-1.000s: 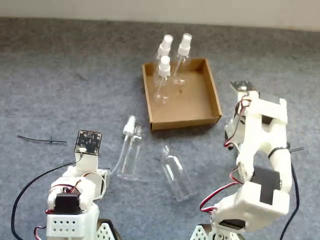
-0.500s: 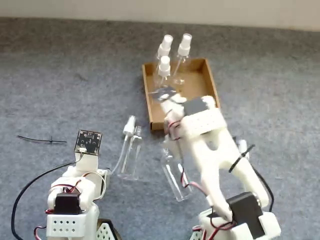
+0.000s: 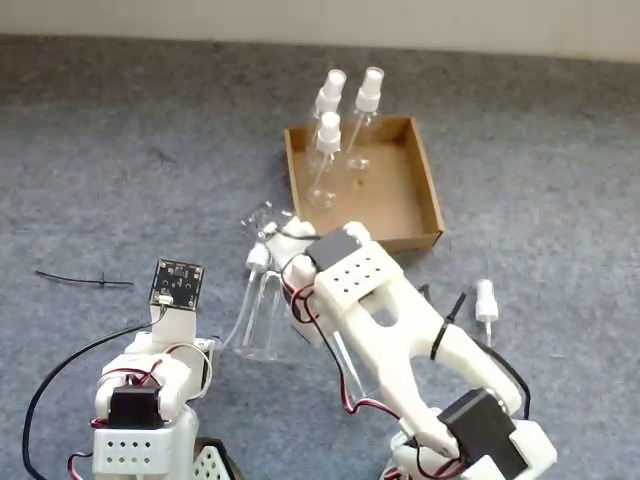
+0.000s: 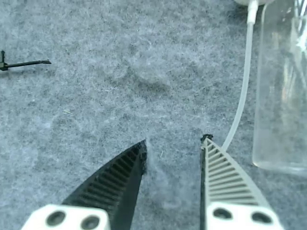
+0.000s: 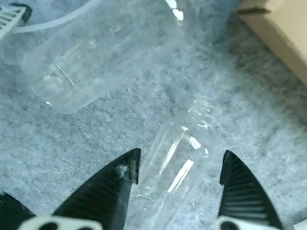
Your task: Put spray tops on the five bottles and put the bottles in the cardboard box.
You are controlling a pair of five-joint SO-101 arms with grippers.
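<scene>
Right gripper point(image 5: 180, 157): jaws wide apart, one dark finger on each side of the open bottle point(image 5: 192, 132), clamped on nothing
Open bottle: lying flat on the grey mat point(image 3: 120, 150), no top on its threaded neck, neck towards the cardboard box point(image 3: 428, 195)
Right arm: in the high view it stretches across the middle of the mat, wrist low just in front of the box's near left corner
Left gripper point(image 4: 174, 141): jaws apart too, hovering over bare mat with nothing between them
Second bottle point(image 3: 262, 318): on its side near the left arm, uncapped as well, and just beside the open bottle in the right wrist view
Loose spray top point(image 3: 258, 255): lying along that second bottle, its thin tube running down to the tip of the left gripper's pale finger
Other spray top point(image 3: 486, 298): alone on the mat right of the right arm, well apart from both bare bottles
Capped bottles point(image 3: 325, 160): three of them, in the far left corner of the box, white heads poking above the rim
Cable tie point(image 3: 85, 280): thin and black, off on the left of the mat
</scene>
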